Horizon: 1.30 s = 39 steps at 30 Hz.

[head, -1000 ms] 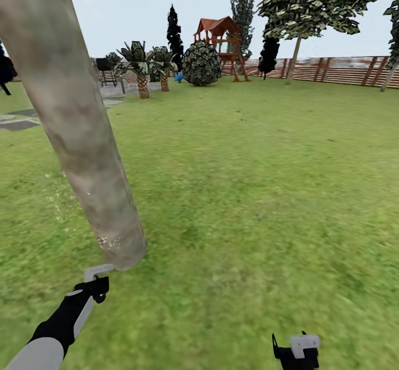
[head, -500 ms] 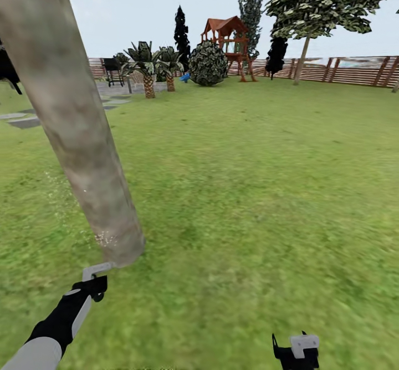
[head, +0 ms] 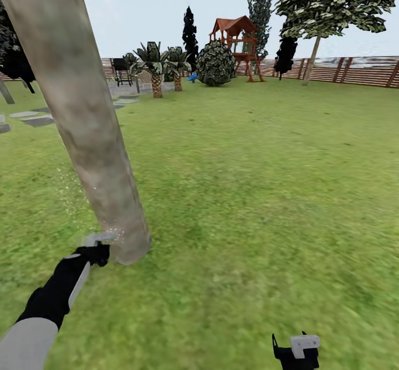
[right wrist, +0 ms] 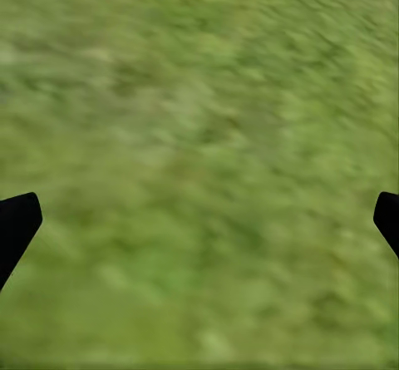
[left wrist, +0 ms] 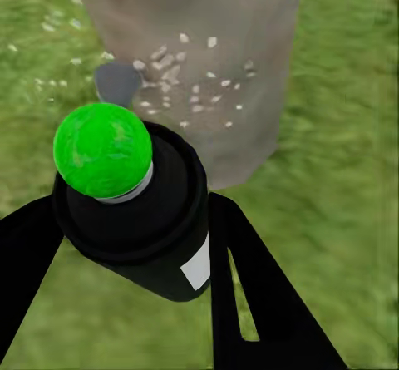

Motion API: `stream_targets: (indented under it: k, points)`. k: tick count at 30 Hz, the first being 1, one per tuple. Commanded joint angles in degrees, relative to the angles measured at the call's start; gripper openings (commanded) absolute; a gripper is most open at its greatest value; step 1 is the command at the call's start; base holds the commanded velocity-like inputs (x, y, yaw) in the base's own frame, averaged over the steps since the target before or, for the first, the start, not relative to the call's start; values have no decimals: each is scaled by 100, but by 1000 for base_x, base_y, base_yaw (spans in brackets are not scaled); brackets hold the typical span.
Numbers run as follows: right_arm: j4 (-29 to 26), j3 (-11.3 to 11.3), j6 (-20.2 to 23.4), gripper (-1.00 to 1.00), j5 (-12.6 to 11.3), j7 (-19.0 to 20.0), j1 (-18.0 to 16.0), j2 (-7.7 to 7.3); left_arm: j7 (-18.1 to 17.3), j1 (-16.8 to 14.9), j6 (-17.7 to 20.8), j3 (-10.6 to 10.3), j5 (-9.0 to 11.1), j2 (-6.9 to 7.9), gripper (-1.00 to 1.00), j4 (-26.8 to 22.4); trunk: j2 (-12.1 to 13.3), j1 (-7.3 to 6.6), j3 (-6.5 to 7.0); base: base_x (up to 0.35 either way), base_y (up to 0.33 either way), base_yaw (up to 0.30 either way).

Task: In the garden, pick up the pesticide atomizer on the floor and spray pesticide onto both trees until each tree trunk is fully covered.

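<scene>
Green lawn point(head: 249, 192) is being crossed; the pesticide atomizer point(left wrist: 137, 204) is being pinched by the left gripper point(head: 97, 242), nozzle facing the tree trunk point(head: 83, 115) just ahead; the right gripper point(head: 296, 350) is being kept spread.

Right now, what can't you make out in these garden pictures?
- Tree trunk: top cut off by the head view's upper edge; its far side faces away.
- Pesticide atomizer: nozzle points away from the left wrist camera; too small in the head view.
- Right gripper: fingers cut by the picture's sides.
</scene>
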Motion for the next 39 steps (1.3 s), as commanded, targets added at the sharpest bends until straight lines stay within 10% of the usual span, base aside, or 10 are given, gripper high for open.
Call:
stream_targets:
  k: [1, 7, 14, 19, 27, 33, 39]
  points:
    - [0, 0, 0, 100, 0, 0, 0, 0, -75, -6, 90, -173, -27, 0, -100, -70, 0, 0, 0, 0, 0, 0]
    - [0, 0, 0, 100, 0, 0, 2, 0, -725, 16, 332, -69, -32, 650, -100, -227, 0, 0, 0, 0, 0, 0]
    - [0, 0, 0, 100, 0, 0, -1, -8, -1080, -13, 358, -398, -29, 306, -100, -316, 0, 0, 0, 0, 0, 0]
    - [0, 0, 0, 100, 0, 0, -1, -9, -1158, -2, 378, -360, -19, 756, -100, -329, 0, 0, 0, 0, 0, 0]
    - [0, 0, 0, 100, 0, 0, 1, -9, -1166, 4, 725, -417, -28, 462, -100, -782, 0, 0, 0, -104, 0, 0]
    - [0, 0, 0, 100, 0, 0, 2, -9, -1181, -252, 1180, -317, -83, 828, -100, -807, 0, 0, 0, -4, 0, 0]
    - [0, 0, 0, 100, 0, 0, 1, -9, -1325, -226, 1164, -392, -60, 865, -100, -853, 0, 0, 0, 0, 0, 0]
